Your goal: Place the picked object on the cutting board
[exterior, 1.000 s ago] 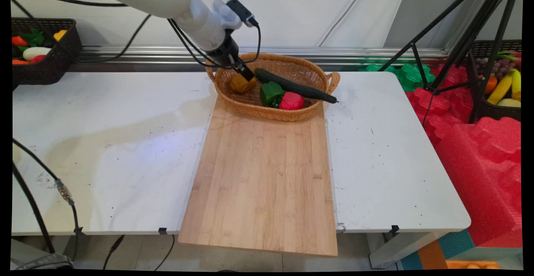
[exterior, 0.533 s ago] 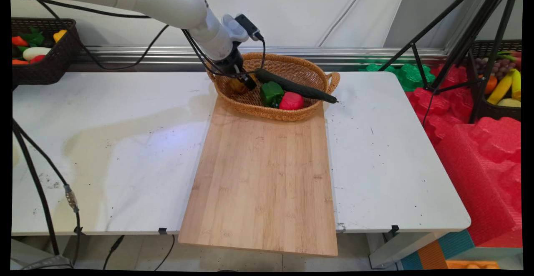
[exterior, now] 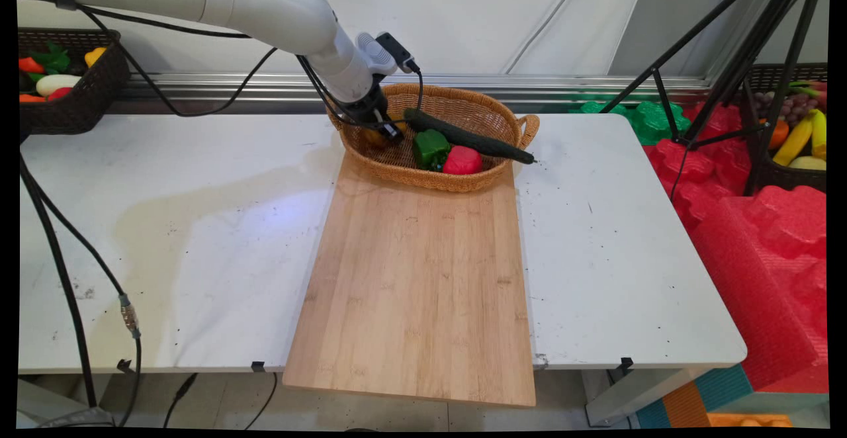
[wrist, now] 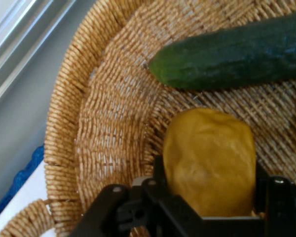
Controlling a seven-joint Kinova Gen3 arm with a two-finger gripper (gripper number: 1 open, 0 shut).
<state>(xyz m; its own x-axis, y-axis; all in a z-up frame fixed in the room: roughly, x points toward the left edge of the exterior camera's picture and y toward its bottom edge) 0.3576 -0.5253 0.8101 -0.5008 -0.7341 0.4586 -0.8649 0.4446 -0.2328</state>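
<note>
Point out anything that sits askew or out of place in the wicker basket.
The cucumber lies slantwise across the wicker basket, and its right tip pokes out over the rim near the right handle. The peppers sit inside. The tool grips the yellow pepper at the left end.

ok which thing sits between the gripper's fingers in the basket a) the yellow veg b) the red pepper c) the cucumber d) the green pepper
a: in the hand view the yellow veg sits between the two fingers of the gripper, with the cucumber lying apart beyond it in the basket.
</note>
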